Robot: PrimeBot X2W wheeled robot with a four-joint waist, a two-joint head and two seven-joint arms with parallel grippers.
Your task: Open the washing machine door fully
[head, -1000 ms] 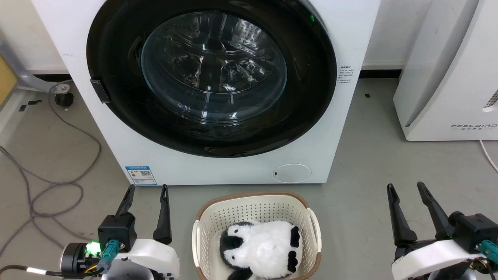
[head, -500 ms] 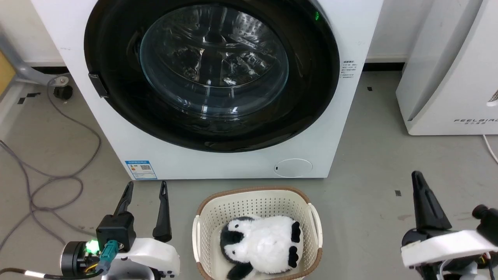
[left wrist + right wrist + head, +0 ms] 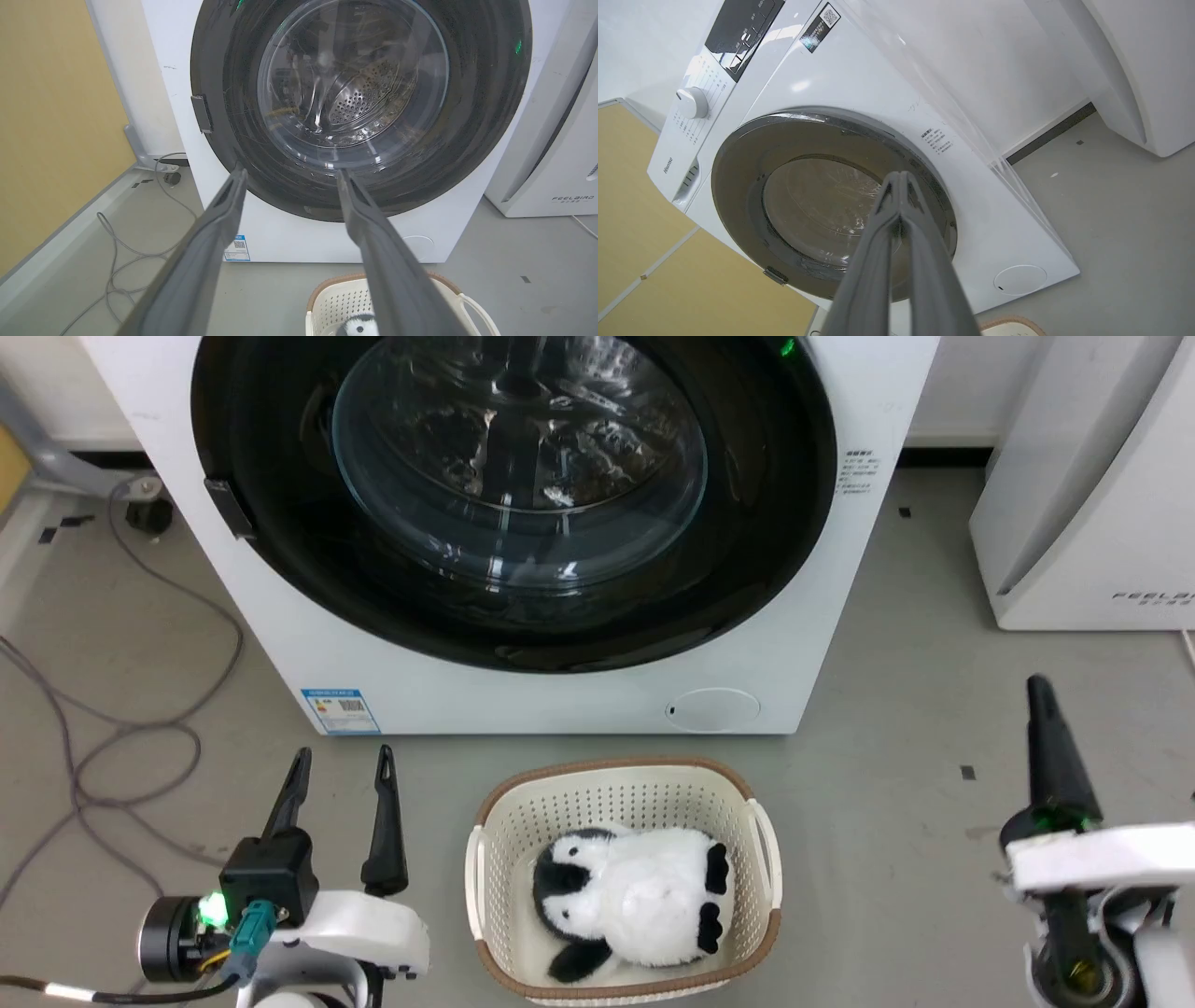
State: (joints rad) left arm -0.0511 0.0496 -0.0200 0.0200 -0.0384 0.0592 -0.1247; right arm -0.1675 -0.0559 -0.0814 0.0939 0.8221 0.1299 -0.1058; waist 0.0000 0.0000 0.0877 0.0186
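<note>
1. Spread wide at left end effector (image 3: 342, 754), nothing btwn the fingers, low over the floor (image 3: 887, 709).
2. Pinched shut at right end effector (image 3: 1037, 691), tips touching in its wrist view, nothing held.
3. Ahead of both, well apart from either: washing machine (image 3: 560, 705), w/ washing machine door (image 3: 518, 476) shut flush against the front.
4. Fwd & slightly left of left end effector: small dark tab (image 3: 229, 509) on the door's edge.
5. Just ahead of left end effector, low on machine front: blue sticker (image 3: 339, 709).
6. Btwn the two end effectors, nearer the left: cream basket (image 3: 616, 765) on the floor, plush penguin (image 3: 635, 905) inside.
7. Left of left end effector: loose grey cables (image 3: 131, 728).
8. Fwd & right of right end effector: white FEELBIRD appliance (image 3: 1102, 476).
</note>
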